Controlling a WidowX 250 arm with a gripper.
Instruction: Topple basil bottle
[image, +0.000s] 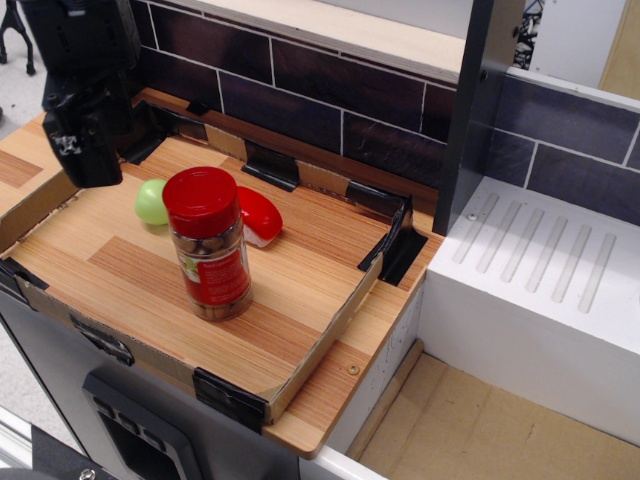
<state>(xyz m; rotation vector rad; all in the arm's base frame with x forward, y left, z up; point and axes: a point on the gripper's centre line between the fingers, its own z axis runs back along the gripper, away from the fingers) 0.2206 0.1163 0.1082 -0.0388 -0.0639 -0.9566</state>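
I see the basil bottle standing upright near the middle of the wooden tray, red cap on top. Just behind it lie a small green ball on the left and a flat red-and-white piece on the right. My gripper hangs at the tray's far left corner, apart from the bottle; it holds nothing, but I cannot tell how far its jaws are parted.
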